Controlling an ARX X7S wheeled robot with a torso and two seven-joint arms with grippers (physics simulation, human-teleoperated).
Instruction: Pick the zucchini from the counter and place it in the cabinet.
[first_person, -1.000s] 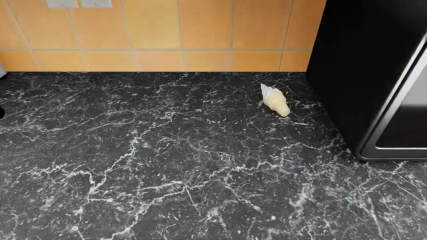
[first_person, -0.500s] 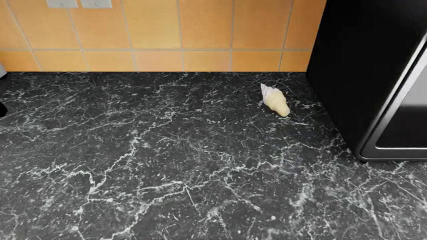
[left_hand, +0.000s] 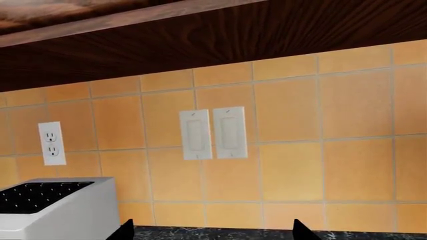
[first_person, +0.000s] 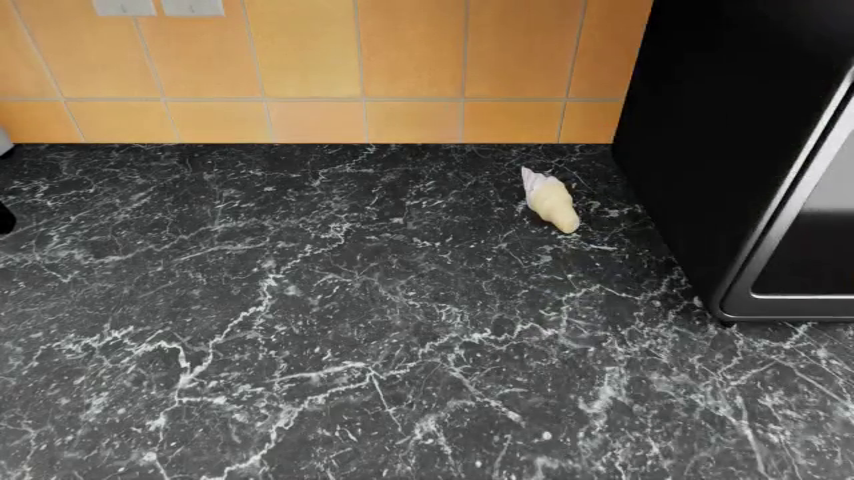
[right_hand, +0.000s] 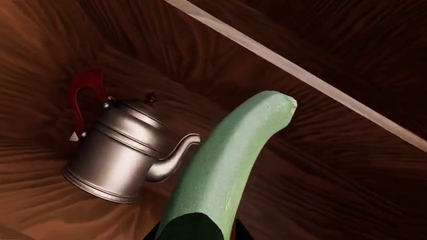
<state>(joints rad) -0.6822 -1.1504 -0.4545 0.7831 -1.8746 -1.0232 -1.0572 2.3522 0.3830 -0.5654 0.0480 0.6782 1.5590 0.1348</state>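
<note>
Zucchini (right_hand: 223, 170), gripped by the right pincer (right_hand: 197, 231), sits inside the cabinet (right_hand: 333, 165) beside a kettle (right_hand: 120, 150); nothing has visibly changed.

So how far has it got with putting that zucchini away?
The pickup looks done: the counter holds only a pale lump, no zucchini. In hand: the right wrist view shows the zucchini reaching out from the camera into dark wood, apparently the cabinet, beside a metal kettle; the right tool itself is barely visible. Left: setting it down and letting go. The left tool looks open, empty.
</note>
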